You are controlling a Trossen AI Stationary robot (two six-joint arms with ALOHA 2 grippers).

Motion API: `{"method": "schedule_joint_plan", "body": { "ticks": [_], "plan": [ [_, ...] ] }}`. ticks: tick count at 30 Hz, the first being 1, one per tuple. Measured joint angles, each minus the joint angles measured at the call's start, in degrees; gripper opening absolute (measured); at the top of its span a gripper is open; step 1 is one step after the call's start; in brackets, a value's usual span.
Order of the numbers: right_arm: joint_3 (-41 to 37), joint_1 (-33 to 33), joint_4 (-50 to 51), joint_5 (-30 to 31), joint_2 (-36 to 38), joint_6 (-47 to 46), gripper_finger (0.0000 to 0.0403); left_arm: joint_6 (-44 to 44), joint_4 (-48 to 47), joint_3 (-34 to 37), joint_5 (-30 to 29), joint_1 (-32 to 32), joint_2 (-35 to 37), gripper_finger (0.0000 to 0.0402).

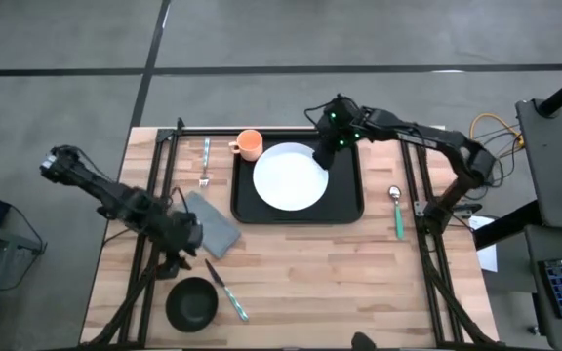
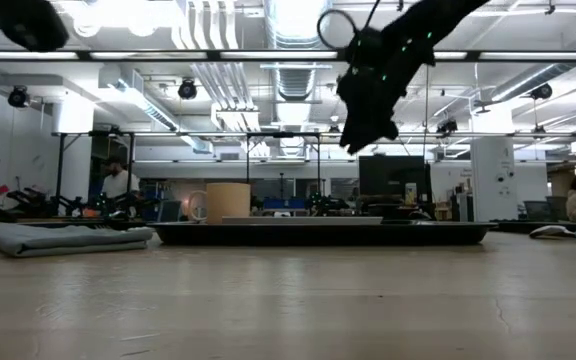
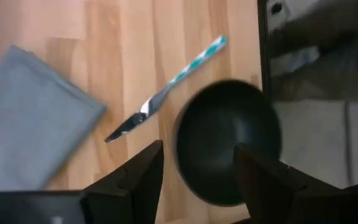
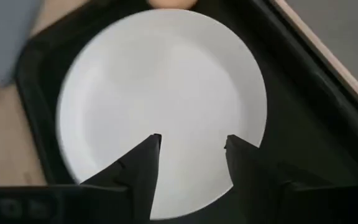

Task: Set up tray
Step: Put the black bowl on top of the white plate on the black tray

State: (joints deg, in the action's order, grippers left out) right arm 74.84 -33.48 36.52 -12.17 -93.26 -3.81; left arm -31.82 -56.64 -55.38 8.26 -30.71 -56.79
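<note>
From above I saw the large flat black tray [image 1: 347,200] lying at the table's far middle, a round white plate [image 1: 290,176] inside it (an orange cup [image 1: 250,144] stood at the tray's far left corner). My right gripper [image 1: 322,156] hung over the tray's far right part. At table height it hovered clear above the tray. Its wrist camera showed parted, empty jaws. My left gripper [image 3: 197,163] hovered, open and empty, over a black bowl [image 3: 229,140], well away from the tray.

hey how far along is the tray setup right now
Done: white plate and orange cup sit on the tray. In hand: nothing; right claw hovers open above the plate, left claw open over the black bowl. Left: bowl, napkin, fork, knife, spoon.
</note>
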Motion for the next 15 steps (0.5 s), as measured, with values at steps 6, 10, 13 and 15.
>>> {"method": "schedule_joint_plan", "body": {
  "ticks": [6, 10, 13, 15],
  "plan": [
    [-0.06, 3.08, 0.55, 0.57, 7.46, -1.39, 0.0185, -7.38, 3.31, 4.63, -5.16, -7.53, -3.16, 0.0175],
    [-0.06, 4.27, 0.63, 1.15, 10.95, -2.0, 0.0185, -11.93, 9.19, 9.07, -5.62, -7.88, -5.6, 0.0175],
    [-0.06, 4.64, 1.38, 1.88, 13.02, -2.24, 0.0185, -14.47, 14.03, 12.02, -5.53, -7.9, -7.93, 0.0175],
    [-0.06, 4.75, 2.41, 1.91, 13.84, -2.15, 0.0185, -15.59, 17.85, 13.46, -5.22, -7.99, -9.2, 0.0175]
  ]
}}
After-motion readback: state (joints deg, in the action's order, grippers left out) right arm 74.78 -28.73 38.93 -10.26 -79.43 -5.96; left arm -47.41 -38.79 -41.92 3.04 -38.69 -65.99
